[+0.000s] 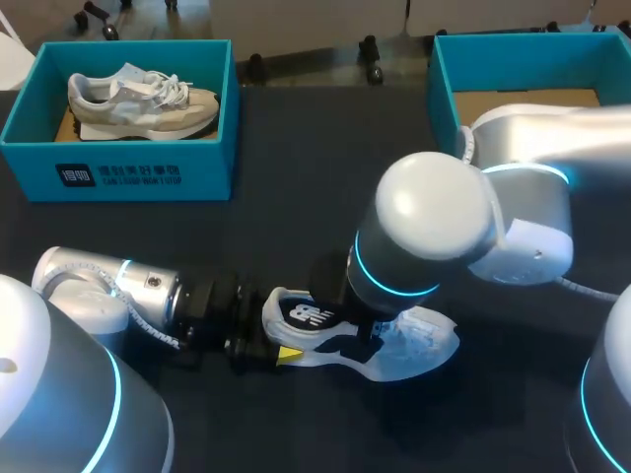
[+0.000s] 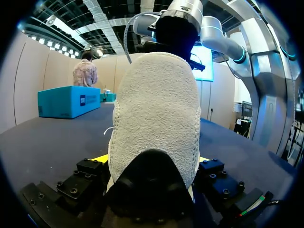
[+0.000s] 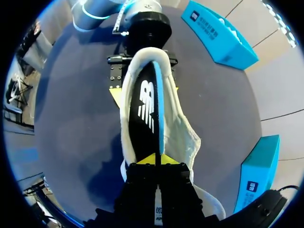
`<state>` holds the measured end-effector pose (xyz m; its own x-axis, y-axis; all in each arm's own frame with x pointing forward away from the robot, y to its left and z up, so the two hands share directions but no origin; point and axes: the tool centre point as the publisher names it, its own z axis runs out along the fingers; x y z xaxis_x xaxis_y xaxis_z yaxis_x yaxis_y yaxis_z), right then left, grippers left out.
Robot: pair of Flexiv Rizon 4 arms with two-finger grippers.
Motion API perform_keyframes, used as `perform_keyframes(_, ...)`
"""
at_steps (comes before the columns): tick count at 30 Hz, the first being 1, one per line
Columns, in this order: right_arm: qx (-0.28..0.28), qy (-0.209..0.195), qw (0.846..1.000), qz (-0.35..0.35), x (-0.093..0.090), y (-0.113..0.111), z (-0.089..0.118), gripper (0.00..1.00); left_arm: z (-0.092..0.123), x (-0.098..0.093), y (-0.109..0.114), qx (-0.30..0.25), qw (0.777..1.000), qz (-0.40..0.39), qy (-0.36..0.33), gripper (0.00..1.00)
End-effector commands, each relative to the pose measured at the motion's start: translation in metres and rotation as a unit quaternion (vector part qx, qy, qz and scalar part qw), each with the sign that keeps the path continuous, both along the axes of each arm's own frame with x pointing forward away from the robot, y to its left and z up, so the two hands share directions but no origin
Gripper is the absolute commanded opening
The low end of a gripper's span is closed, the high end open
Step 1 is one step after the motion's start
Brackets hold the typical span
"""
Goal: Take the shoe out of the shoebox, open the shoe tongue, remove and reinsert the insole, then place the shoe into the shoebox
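Shoe (image 1: 419,340) upright on the dark worktop (image 1: 296,148), toe toward my right arm, well apart from the teal shoebox (image 1: 148,175). My left fingers (image 1: 288,354) clamp the heel from both sides. My right fingers (image 3: 156,159), above the shoe's opening, are pinched almost together on the black insole (image 3: 145,109), which stands on edge, partly inside the shoe.

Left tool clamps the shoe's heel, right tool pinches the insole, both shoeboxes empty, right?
Not both. The head view shows a second shoe lying in the left shoebox; only the right shoebox looks empty. The left tool clamps the shoe at its heel; the right tool pinches the insole.
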<state>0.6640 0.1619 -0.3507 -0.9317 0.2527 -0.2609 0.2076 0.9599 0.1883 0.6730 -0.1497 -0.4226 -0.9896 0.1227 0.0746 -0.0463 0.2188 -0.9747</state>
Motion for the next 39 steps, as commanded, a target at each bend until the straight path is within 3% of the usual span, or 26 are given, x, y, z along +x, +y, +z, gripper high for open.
perform_keyframes(1,0.013,-0.01,1.0,0.015,-0.006,-0.01,0.009,0.0,0.0,0.0,0.001,0.001,1.0,0.0,0.0,0.0)
perform_keyframes(10,0.021,-0.02,0.999,0.024,-0.006,-0.011,0.01,0.0,0.0,0.0,0.001,0.001,1.0,0.0,0.0,0.0)
perform_keyframes(11,0.043,-0.047,0.997,0.052,-0.008,-0.016,0.018,0.0,0.0,0.0,0.001,0.001,1.0,0.0,0.0,0.0)
perform_keyframes(20,0.053,-0.068,0.993,0.084,-0.007,-0.015,0.027,0.0,0.0,0.0,0.001,0.001,1.0,0.0,0.0,0.0)
perform_keyframes(37,0.044,-0.015,0.988,0.147,0.01,0.013,0.031,0.0,0.0,0.0,0.001,0.001,1.0,0.0,0.0,0.0)
perform_keyframes(38,0.043,-0.015,0.988,0.147,0.009,0.013,0.032,0.08,0.0,0.0,0.001,0.001,1.0,0.0,0.0,0.0)
perform_keyframes(39,0.042,-0.014,0.988,0.147,0.008,0.014,0.034,0.24,0.0,0.0,0.001,0.001,1.0,0.0,0.0,0.0)
